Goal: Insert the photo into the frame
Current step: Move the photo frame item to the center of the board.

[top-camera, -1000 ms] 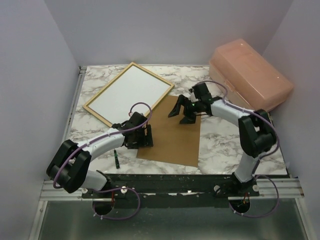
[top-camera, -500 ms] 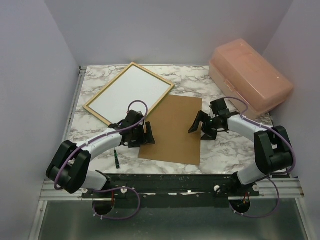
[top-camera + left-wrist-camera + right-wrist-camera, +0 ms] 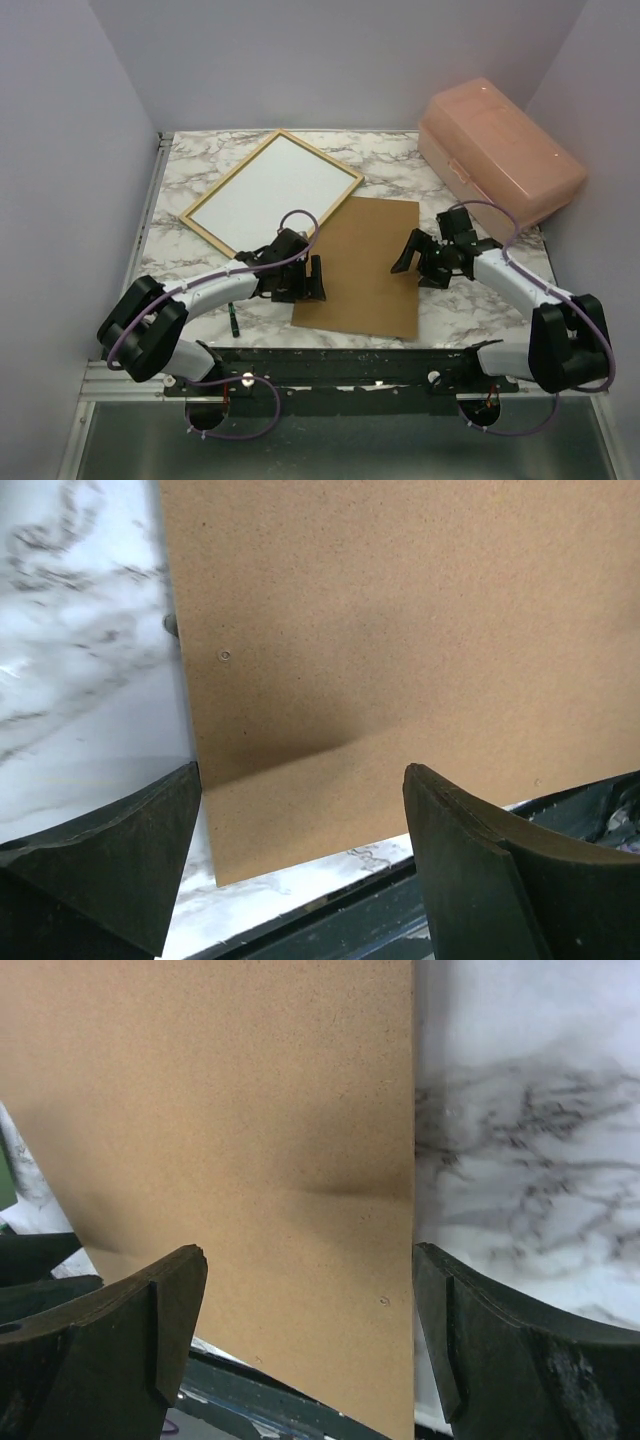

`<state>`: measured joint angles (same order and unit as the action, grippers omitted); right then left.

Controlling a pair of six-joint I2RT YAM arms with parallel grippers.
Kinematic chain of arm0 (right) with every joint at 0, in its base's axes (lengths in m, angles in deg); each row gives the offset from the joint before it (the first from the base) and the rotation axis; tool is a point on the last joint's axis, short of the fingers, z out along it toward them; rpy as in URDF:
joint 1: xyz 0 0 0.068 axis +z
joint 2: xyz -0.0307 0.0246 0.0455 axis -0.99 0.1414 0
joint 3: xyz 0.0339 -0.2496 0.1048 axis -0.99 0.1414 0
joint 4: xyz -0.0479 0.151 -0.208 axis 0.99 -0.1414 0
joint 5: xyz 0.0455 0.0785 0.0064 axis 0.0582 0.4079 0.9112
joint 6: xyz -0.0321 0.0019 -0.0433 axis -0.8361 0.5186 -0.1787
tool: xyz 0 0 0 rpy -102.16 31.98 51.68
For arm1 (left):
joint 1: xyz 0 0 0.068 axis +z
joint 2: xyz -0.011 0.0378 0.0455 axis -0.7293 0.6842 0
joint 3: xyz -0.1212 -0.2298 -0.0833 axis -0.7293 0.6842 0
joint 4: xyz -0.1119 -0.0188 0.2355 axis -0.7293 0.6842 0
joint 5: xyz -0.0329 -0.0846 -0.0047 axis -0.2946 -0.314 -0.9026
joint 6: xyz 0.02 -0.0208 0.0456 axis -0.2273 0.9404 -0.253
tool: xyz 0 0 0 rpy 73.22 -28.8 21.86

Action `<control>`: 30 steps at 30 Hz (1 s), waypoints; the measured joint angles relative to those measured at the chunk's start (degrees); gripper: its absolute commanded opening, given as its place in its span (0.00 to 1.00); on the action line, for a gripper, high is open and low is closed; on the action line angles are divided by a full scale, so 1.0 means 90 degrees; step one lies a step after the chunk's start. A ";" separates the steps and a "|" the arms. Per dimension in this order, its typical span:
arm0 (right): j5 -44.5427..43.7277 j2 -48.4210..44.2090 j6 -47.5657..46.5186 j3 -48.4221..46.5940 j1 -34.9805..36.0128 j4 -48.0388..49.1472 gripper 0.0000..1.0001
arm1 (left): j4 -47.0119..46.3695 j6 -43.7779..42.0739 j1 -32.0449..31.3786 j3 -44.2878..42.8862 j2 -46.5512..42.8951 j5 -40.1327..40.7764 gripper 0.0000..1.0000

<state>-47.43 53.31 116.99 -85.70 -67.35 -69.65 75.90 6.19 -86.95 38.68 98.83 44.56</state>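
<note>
I find nothing I can read from where I am: no words, labels, brand marks or numbers. The brown board (image 3: 360, 265) just below me is plain in both of my wrist views. The frame (image 3: 321, 155) shows only bare rails. The pink box (image 3: 500, 150) has no legible print on it, and the worktop (image 3: 390, 160) shows only grey marble veining.

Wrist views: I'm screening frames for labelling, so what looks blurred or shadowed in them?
Left wrist: the fingers are dark, slightly soft shapes; the brown board is sharp, with a soft shadow band low down. Right wrist: likewise, its fingers soft, board grain crisp.
</note>
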 measured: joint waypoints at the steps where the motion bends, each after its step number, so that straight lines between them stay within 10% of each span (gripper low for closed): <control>1: -0.0078 -0.0216 0.0000 0.0007 -0.0002 -0.0160 0.89 | 0.0010 0.0046 -0.0104 0.0000 -0.0005 0.0002 0.80; 24: -0.0389 -0.3155 0.0255 0.0641 0.0049 -0.2346 0.88 | 0.1081 0.1265 -0.2186 0.0192 -0.0619 -0.0505 0.75; 30: -0.0189 -0.3172 0.0347 0.1005 0.0124 -0.2565 0.90 | 0.1294 0.1532 -0.2358 0.0435 -0.1348 -0.0491 0.97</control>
<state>-49.14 24.76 120.11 -76.65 -66.23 -92.73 87.55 19.98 -108.17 42.59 86.70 40.15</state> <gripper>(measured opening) 0.891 0.850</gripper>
